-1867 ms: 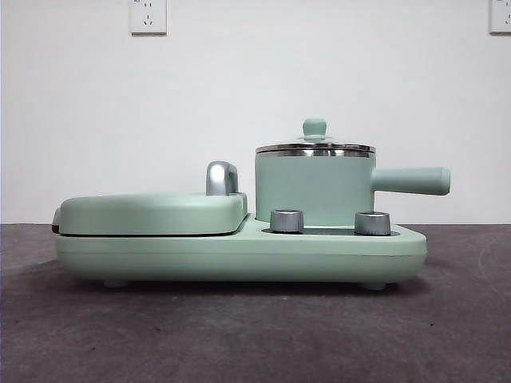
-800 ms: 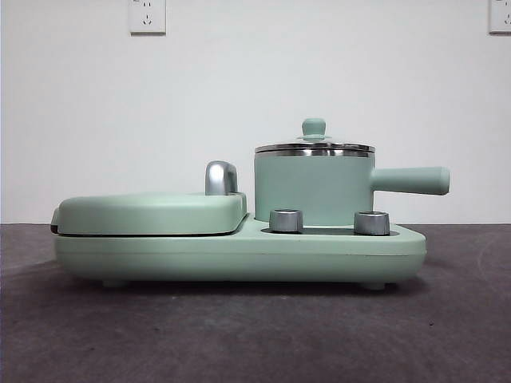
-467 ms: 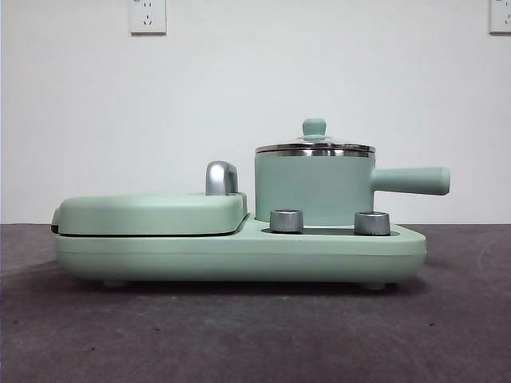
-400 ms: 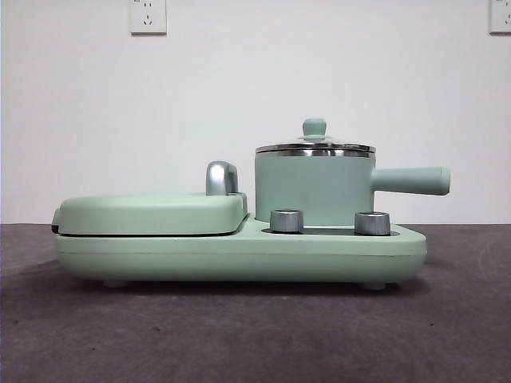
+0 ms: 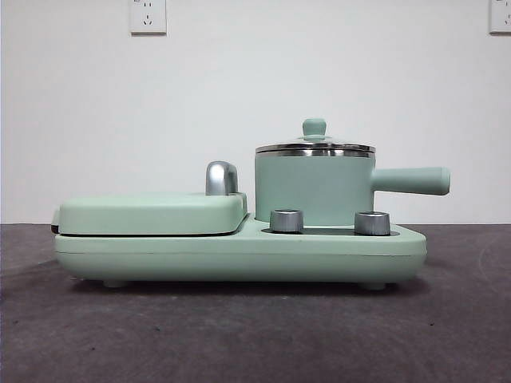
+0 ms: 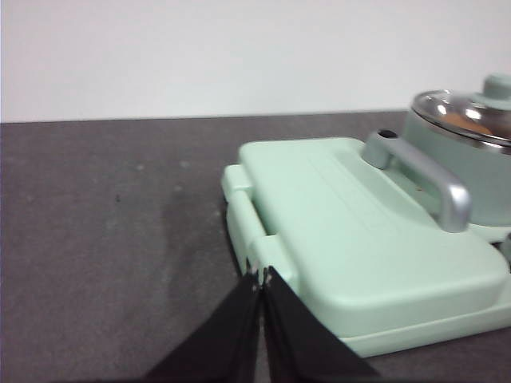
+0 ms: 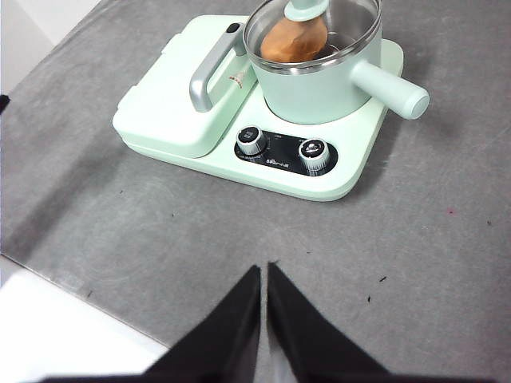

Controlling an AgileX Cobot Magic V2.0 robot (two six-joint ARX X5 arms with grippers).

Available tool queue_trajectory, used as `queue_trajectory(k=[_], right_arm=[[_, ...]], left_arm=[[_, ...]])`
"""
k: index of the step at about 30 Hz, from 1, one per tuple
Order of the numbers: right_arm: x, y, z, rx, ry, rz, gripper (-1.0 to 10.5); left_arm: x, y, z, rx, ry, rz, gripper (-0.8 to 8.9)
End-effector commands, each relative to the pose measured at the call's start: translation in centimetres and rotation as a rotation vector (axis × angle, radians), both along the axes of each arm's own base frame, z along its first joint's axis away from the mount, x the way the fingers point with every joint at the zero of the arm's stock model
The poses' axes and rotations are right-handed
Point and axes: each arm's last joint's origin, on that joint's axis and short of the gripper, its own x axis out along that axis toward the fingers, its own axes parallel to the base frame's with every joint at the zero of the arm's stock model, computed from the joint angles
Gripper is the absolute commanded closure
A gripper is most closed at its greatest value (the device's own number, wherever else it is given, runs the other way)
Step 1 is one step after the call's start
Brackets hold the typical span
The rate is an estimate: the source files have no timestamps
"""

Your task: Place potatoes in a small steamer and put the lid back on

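With the potato already inside the small steamer and the glass lid seated on its rim, looks finished — nothing left but to hold clear. Left gripper pressed shut, empty, beside the grill plate; right gripper likewise shut, empty, above the bench.

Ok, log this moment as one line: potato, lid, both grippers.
potato: inside small steamer | lid: seated on steamer | left gripper: shut, empty, beside grill plate | right gripper: shut, empty, above table
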Motion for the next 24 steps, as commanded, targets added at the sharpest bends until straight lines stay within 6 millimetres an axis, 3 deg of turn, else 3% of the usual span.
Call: queue_trajectory(k=[1, 6, 13, 24], right_arm=[[0.0, 0.0, 0.2, 0.011, -0.008, -0.001, 9.4], [0.0, 0.0, 0.2, 0.012, -0.008, 0.000, 9.4], [0.0, 0.0, 0.2, 0.012, -0.008, 0.000, 9.4], [0.0, 0.0, 0.2, 0.012, -0.008, -0.001, 9.4]], left_arm=[[-0.1, 0.1, -1.7, -0.033, -0.004, 0.019, 8.07], [0.0, 0.2, -3.8, -0.050, -0.019, 0.054, 8.06], [0.3, 0.6, -5.3, -0.091, 0.035, 0.198, 8.07], [0.3, 0.8, -5.5, -0.071, 0.052, 0.261, 8.06]])
